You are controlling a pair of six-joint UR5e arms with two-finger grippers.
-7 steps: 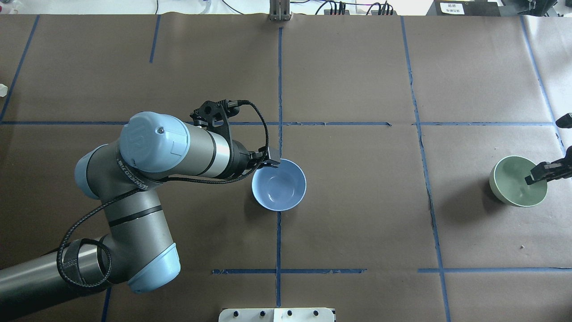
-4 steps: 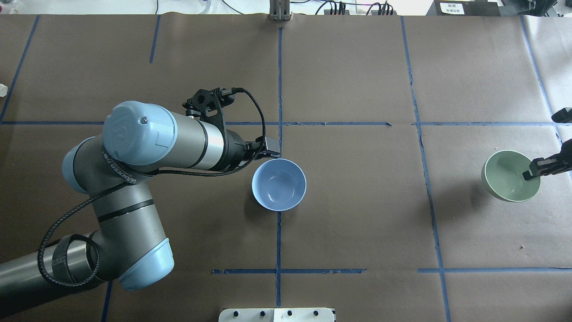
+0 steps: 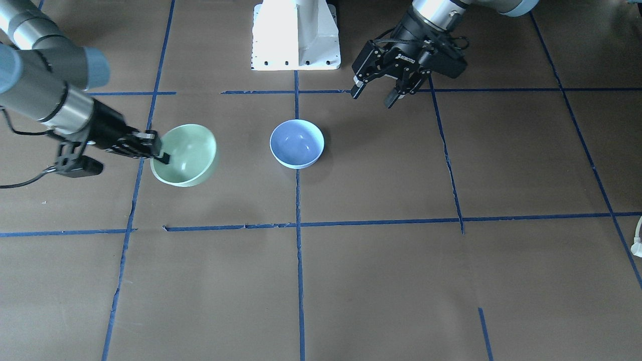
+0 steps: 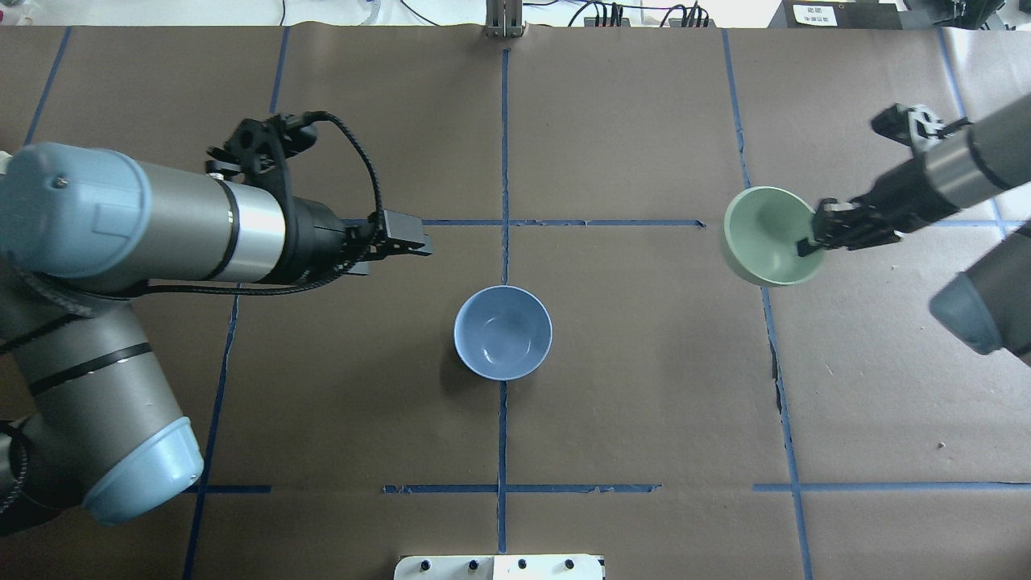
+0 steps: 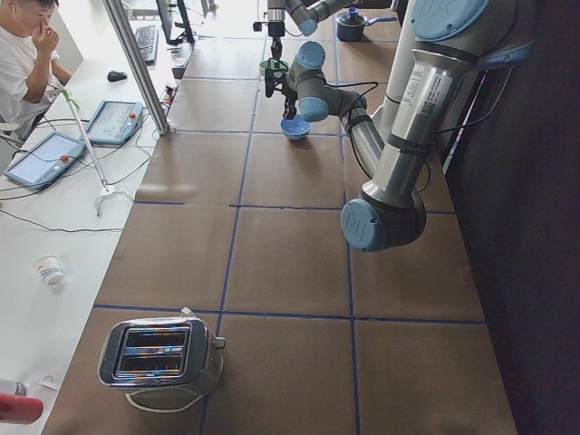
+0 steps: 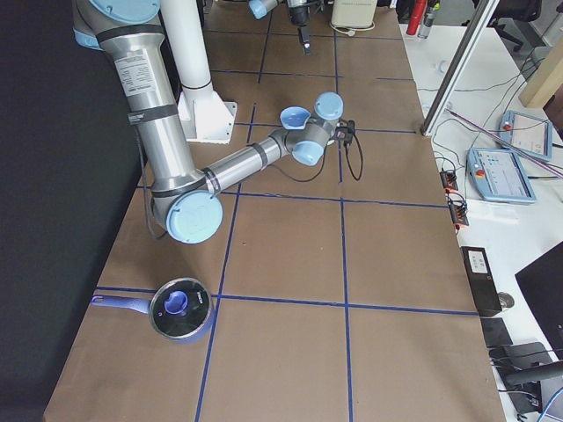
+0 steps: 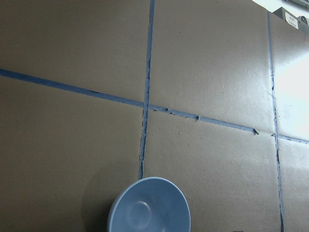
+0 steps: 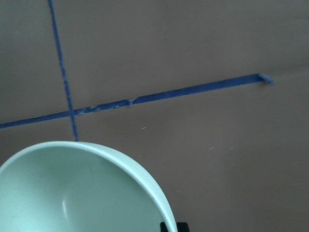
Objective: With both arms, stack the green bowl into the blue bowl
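Note:
The blue bowl (image 4: 503,332) stands upright on the brown table near its middle; it also shows in the front view (image 3: 297,143) and the left wrist view (image 7: 149,205). My right gripper (image 4: 809,242) is shut on the near rim of the green bowl (image 4: 769,235) and holds it tilted above the table, to the right of the blue bowl. In the front view the green bowl (image 3: 184,154) hangs from the right gripper (image 3: 160,153). The green bowl fills the right wrist view's lower left (image 8: 72,193). My left gripper (image 3: 372,98) is open and empty, off to the blue bowl's left (image 4: 411,244).
The white pedestal base (image 3: 296,35) stands at the robot's side of the table. Blue tape lines cross the brown paper. A toaster (image 5: 159,358) sits at the table's left end and a lidded pot (image 6: 180,308) at its right end. An operator (image 5: 23,45) sits beyond the far side.
My left gripper has drawn back from the blue bowl's rim, to the left and away. My right gripper has carried the green bowl up and left, towards the middle.

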